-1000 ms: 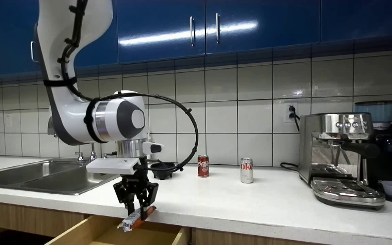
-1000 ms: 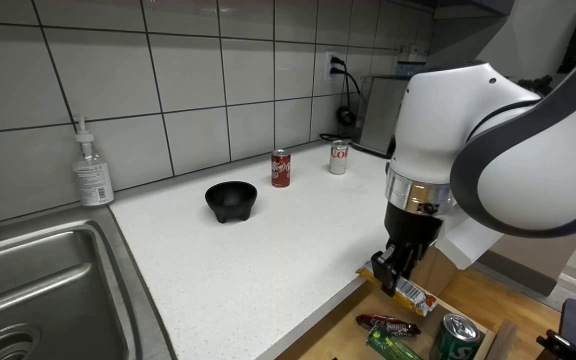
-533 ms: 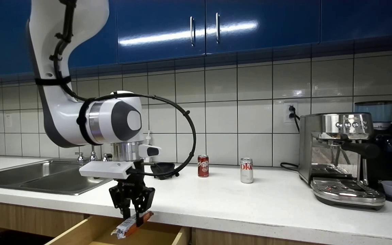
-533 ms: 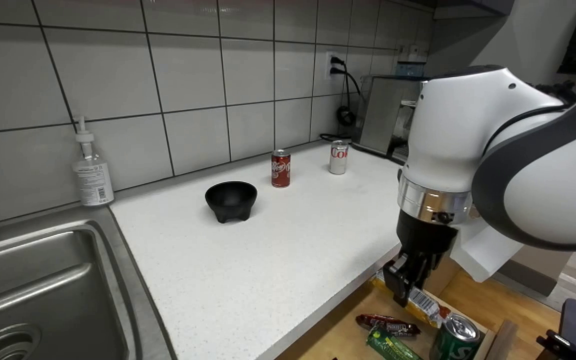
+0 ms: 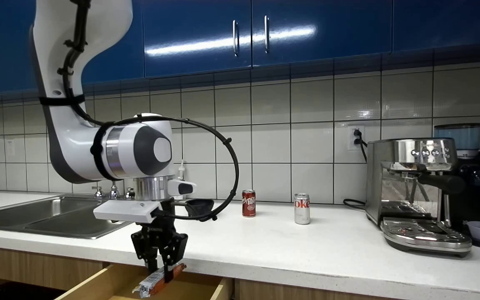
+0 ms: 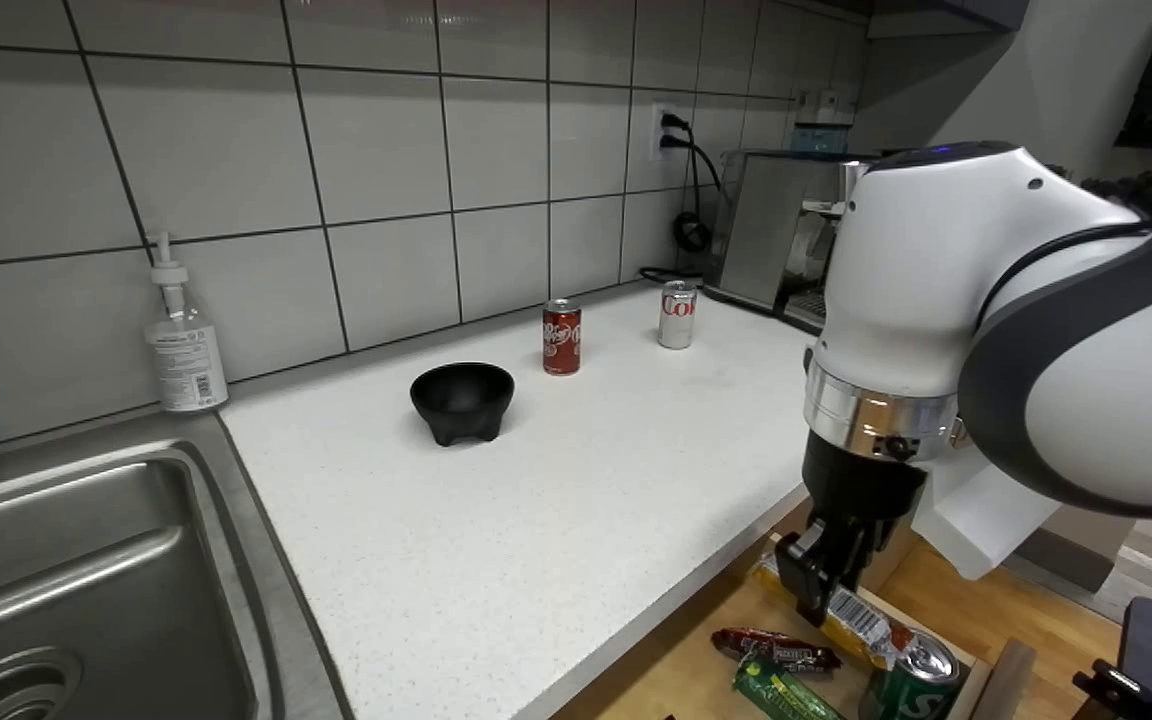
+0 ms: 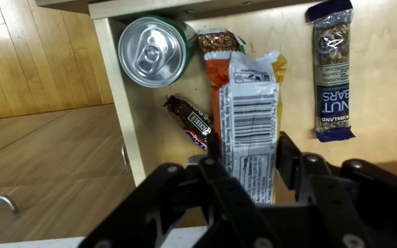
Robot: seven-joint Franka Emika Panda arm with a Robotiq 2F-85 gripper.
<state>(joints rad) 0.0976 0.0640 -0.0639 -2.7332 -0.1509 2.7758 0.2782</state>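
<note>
My gripper [image 7: 248, 146] is shut on a wrapped snack bar [image 7: 253, 103], one finger on each long side. The wrapper is orange and yellow with a white barcode face turned up. In an exterior view the gripper [image 5: 160, 273] points down just off the counter's front edge, with the bar [image 5: 150, 285] tilted over an open wooden drawer [image 7: 121, 103]. Below it in the drawer lie a dark brown candy wrapper [image 7: 193, 122], partly covered by the bar, a granola bar [image 7: 217, 40], and a nut bar [image 7: 333, 75]. A green can [image 7: 152, 51] stands in the corner.
On the white counter [image 6: 496, 560] stand a black bowl [image 6: 461, 405], a red can [image 6: 562, 340] and a silver can [image 6: 677, 316]. A steel sink [image 5: 77, 223] lies at one end, an espresso machine [image 5: 415, 154] at the other. Blue cabinets [image 5: 198, 37] hang above.
My gripper has come down and away from the counter, carrying the bar lower over the drawer. Its grip is unchanged. The bar's end now overlaps the green can in an exterior view.
</note>
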